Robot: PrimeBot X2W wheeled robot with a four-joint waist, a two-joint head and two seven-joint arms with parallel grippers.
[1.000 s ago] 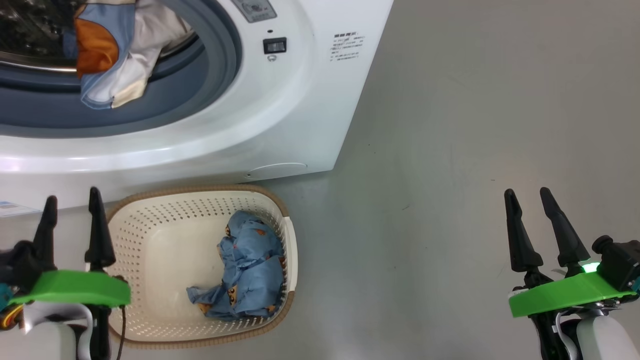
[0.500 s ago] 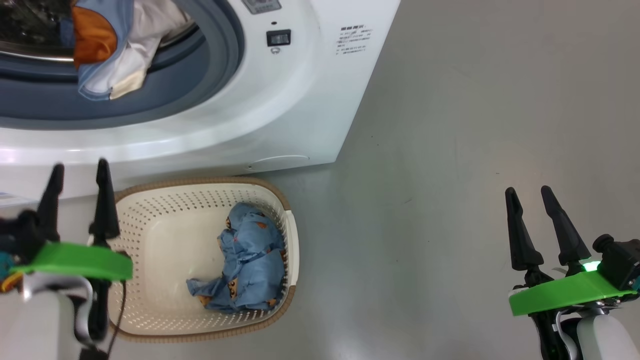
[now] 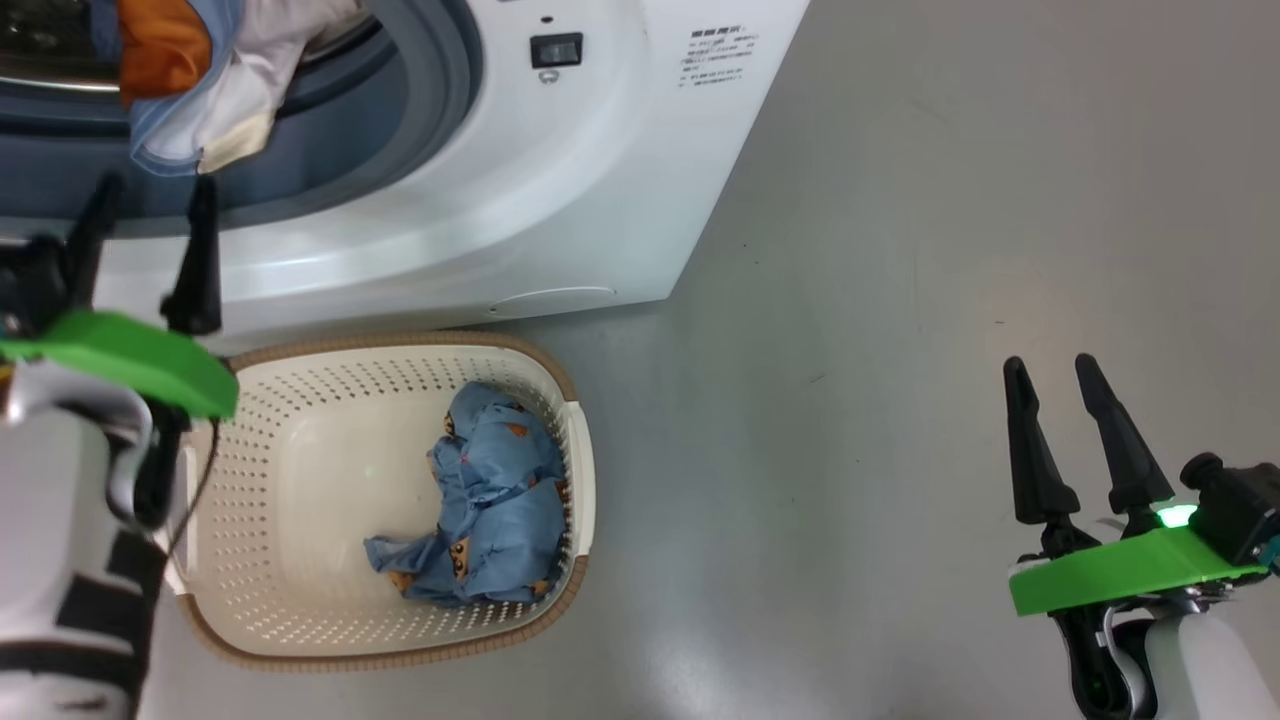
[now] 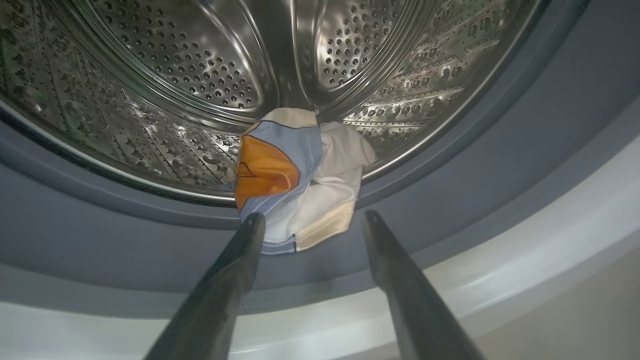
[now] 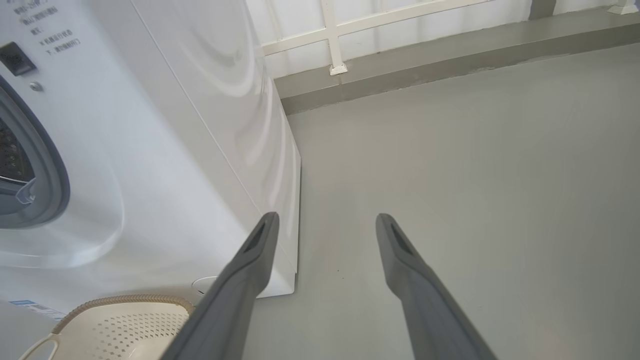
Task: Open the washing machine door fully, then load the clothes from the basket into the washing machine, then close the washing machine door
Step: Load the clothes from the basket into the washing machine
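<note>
1. ok, what changed in the last second: our left gripper [image 3: 155,195] has come up from beside the left rim of the basket [image 3: 400,343] to the mouth of the washing machine [image 3: 560,200]. the head camera drifted a little too, but the lift is real measured against the basket.
2. left fingers are spread wide with nothing between them. in the left wrist view the tips sit either side of a hanging hem, and we can't tell if the left tip touches it.
3. that garment [image 4: 295,175] (blue, orange, cream) is draped over the lower lip of the drum [image 4: 200,75] and hangs onto the grey-blue rubber ring [image 4: 100,245]. it's not fully in.
4. right gripper [image 3: 1050,380] is also wide open and empty, over bare floor [image 3: 850,300] well to the right of the machine. no change there.
5. the rest of the clothes [image 3: 495,490] is one blue bear-print bundle in the basket, against its right wall toward the near right corner. the basket sits on the floor just in front of the machine.
6. our read: loading is about half done. the left gripper looks lined up to push or re-grab the hanging piece deeper into the drum. after that we go back for the bundle, and the door close comes last.
7. risk: any fabric left on the ring would get pinched when the door shuts.
</note>
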